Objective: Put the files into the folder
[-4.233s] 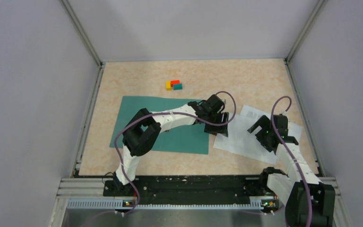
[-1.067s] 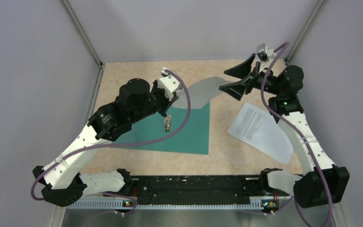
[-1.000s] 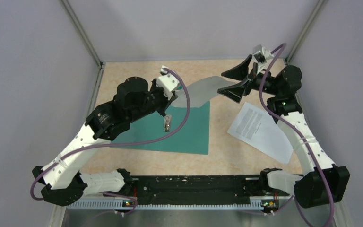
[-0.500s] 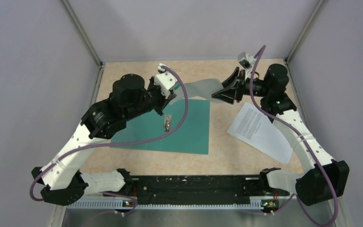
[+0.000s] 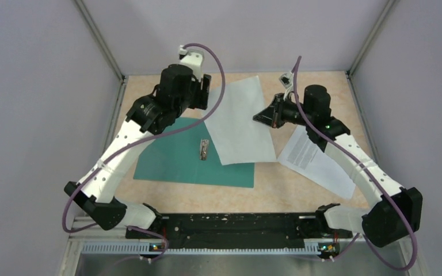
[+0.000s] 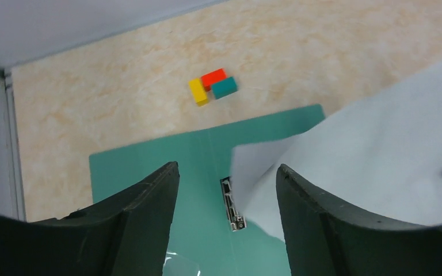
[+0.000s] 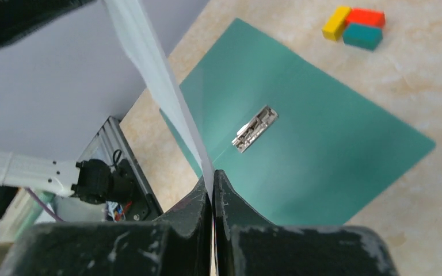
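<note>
A blank white sheet of the files (image 5: 236, 123) hangs tilted over the right half of the open teal folder (image 5: 172, 158), beside its metal clip (image 5: 205, 149). My right gripper (image 5: 258, 118) is shut on that sheet's right edge; in the right wrist view the right gripper (image 7: 213, 175) pinches the sheet (image 7: 149, 63), seen edge-on above the folder (image 7: 334, 155). My left gripper (image 5: 201, 98) hovers open at the sheet's far left corner, holding nothing. In the left wrist view the left gripper (image 6: 227, 169) frames the clip (image 6: 233, 205) and the sheet (image 6: 380, 167). A printed sheet (image 5: 316, 158) lies on the table to the right.
Yellow, red and teal blocks (image 6: 213, 87) sit together on the table beyond the folder's far edge, also seen as blocks (image 7: 354, 26) in the right wrist view. Grey walls (image 5: 46, 86) enclose the table on the left, back and right.
The left gripper let go of the sheet, opened and drew back toward the far wall. The right gripper shut on the sheet's right edge, and the sheet now drapes over the folder.
</note>
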### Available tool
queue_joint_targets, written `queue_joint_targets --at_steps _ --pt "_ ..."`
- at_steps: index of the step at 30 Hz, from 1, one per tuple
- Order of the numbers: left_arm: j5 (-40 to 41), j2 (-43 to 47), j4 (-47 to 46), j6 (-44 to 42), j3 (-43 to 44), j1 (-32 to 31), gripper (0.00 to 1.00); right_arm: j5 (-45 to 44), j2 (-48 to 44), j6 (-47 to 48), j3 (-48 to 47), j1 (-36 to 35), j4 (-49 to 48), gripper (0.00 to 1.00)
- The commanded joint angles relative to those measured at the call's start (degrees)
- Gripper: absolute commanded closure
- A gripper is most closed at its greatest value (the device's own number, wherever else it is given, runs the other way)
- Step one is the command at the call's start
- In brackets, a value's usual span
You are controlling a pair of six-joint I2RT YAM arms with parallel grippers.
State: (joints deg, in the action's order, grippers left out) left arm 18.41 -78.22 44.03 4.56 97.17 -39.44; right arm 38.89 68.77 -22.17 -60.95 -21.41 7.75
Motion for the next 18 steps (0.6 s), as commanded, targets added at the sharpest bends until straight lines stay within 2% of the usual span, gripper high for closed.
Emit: queue_joint_targets --at_steps 1,3,7,13,15,18 --pt "3.79 -1.94 2.14 14.06 1.5 7.59 0.34 -8.64 4.17 -9.64 3.05 0.17 1.82 1.0" --pt "2.46 -1.99 1.01 17.29 -2.82 10.5 0.38 -12.01 6.66 -12.27 6.13 0.13 0.83 1.0" --pt "-6.44 -1.67 -4.85 24.47 -16.3 15.6 0.48 -19.18 9.66 -13.31 10.29 0.07 0.88 1.0" --pt "-14.93 -7.2 -10.0 29.92 -27.57 15.84 0.6 -23.47 8.91 -11.01 12.42 -0.11 2.48 1.0" --pt "-14.96 -9.81 -11.34 31.42 -29.56 15.66 0.63 -23.28 7.65 -10.53 11.87 -0.25 2.65 1.0" --pt "-14.11 -12.1 -15.19 32.52 -32.77 15.46 0.62 -22.62 5.64 -9.99 10.5 -0.25 3.19 1.0"
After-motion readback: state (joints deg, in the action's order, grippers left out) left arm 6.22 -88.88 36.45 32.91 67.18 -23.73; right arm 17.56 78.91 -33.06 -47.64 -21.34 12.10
